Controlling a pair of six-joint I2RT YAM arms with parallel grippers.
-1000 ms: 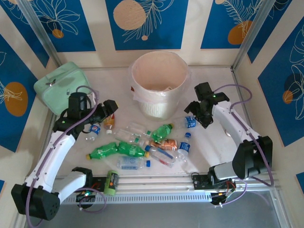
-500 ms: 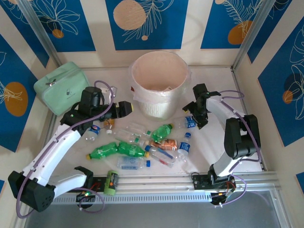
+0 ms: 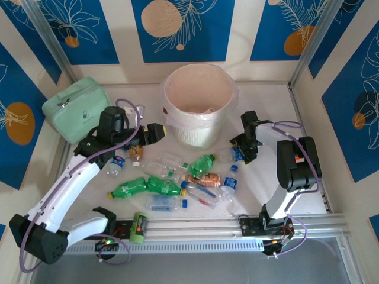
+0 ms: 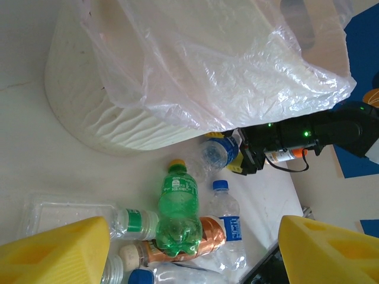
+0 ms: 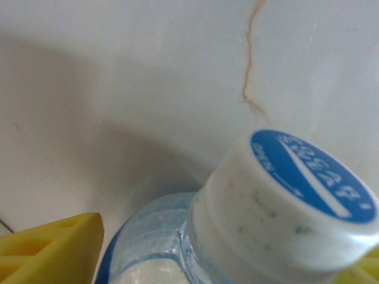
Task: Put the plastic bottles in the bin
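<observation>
clear bottle [image 5: 155, 239] lies on bench [image 3: 263, 97] just right of bin [image 3: 195, 135]; other bottles [image 3: 169, 186] piled nearer me. looks empty: light, thin-walled, slick, prob crushes. i'd take it at the stiff neck. r fingers [image 5: 47, 244] straddle it, can't tell if clamped. l fingers [image 4: 53, 248] apart, nothing between. cap [image 5: 296, 195] print white on blue, unreadable.

Right gripper [image 3: 244, 151] lower (astride bottle [image 3: 237, 152])
</observation>
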